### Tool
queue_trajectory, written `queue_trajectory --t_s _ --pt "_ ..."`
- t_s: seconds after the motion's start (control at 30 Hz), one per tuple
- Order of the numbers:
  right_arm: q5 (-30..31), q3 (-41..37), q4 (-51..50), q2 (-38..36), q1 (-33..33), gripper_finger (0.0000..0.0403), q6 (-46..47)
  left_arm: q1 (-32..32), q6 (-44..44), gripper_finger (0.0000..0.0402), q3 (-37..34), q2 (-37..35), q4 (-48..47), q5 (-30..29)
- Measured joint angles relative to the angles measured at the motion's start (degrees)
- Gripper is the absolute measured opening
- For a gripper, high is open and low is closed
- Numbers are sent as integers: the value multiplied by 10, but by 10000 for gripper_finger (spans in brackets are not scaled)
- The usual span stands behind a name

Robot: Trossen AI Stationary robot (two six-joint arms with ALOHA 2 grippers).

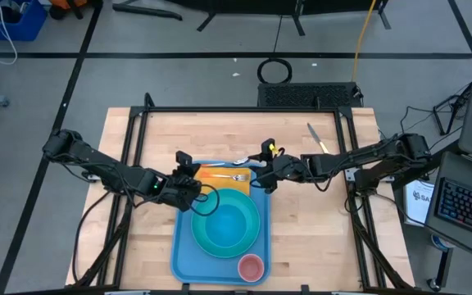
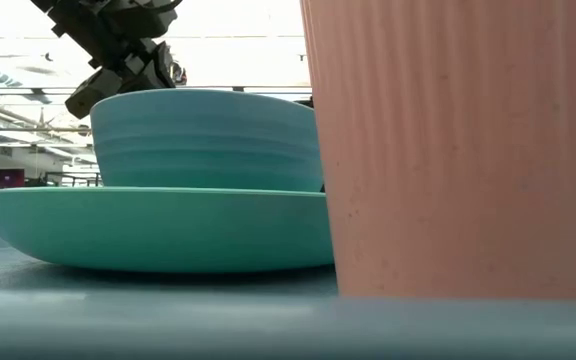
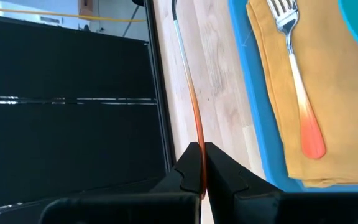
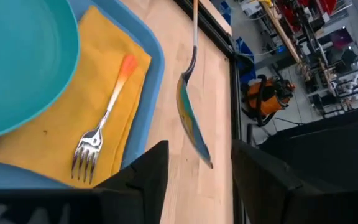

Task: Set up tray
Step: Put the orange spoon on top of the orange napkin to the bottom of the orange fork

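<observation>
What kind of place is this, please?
Probably a robotics lab or workshop, not a dining room. The wooden table stands in a black metal frame on a grey floor with cables, a keyboard lies beside it, and equipment racks fill the room behind.

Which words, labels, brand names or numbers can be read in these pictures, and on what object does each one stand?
"SA": start of a dark print on the white sheet beside the table's right edge, high view; the rest is cut off and too small to read.
Keyboard next to it: key legends too small to read.
Tray, plate, cup, napkin, fork, spoon: no text visible.
</observation>
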Motion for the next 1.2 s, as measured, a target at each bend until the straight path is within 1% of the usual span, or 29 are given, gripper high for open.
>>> queue_trajectory --t_s 0.23,0.43,0.63,0.93,1.0,1.2 --pt "0 0 2 3 0 164 0 0 20 5 0 0 16 1" --pt "-2 0 3 3 0 148 -1 0 25 5 0 0 22 1" --pt "-15 0 1 3 0 109 2 0 25 5 0 0 24 1" --pt "-17 -1 -12 3 0 16 -5 0 25 5 0 0 24 3" --pt "-23 -1 -15 4 0 9 -9 0 26 5 0 0 24 3" --pt "-19 -1 -15 4 2 9 -15 1 21 6 0 0 24 3"
